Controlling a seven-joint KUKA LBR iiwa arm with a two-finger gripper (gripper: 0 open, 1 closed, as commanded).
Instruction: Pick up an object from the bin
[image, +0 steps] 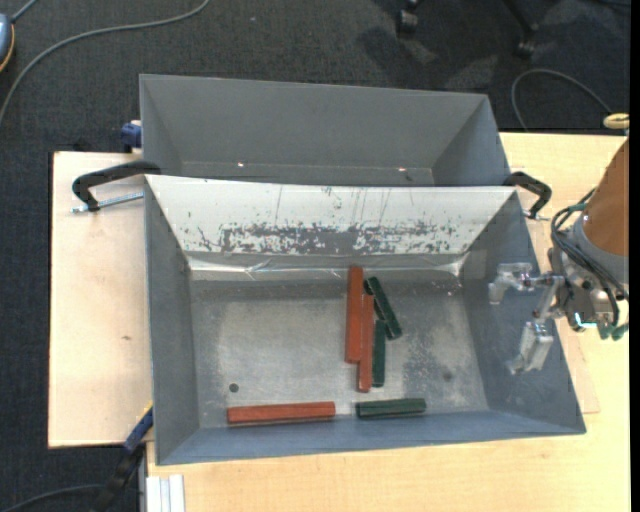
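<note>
From my remote view above the grey metal bin, I see six slim bars on its floor. The one closest to the hand is a short dark green bar. It is straight and square-edged, and it lies flat and crosswise near the front wall, right of centre. Just to its left, not touching it, lies a longer red-brown bar in the same crosswise line.

At the middle of the floor a small cluster runs from back to front. It has a tall red-brown bar and a second red-brown bar about as long along its right side, set nearer the front. Against their right side are two dark green sticks: a tilted one and a straighter one.

The hand is over the bin's right sloping wall, reaching in from the right on the arm. Its two silver fingers stand apart, with only bare grey wall between them. The short green bar lies to the hand's left and nearer the front, well apart from it. The central cluster is farther left again, about level with the hand.
</note>
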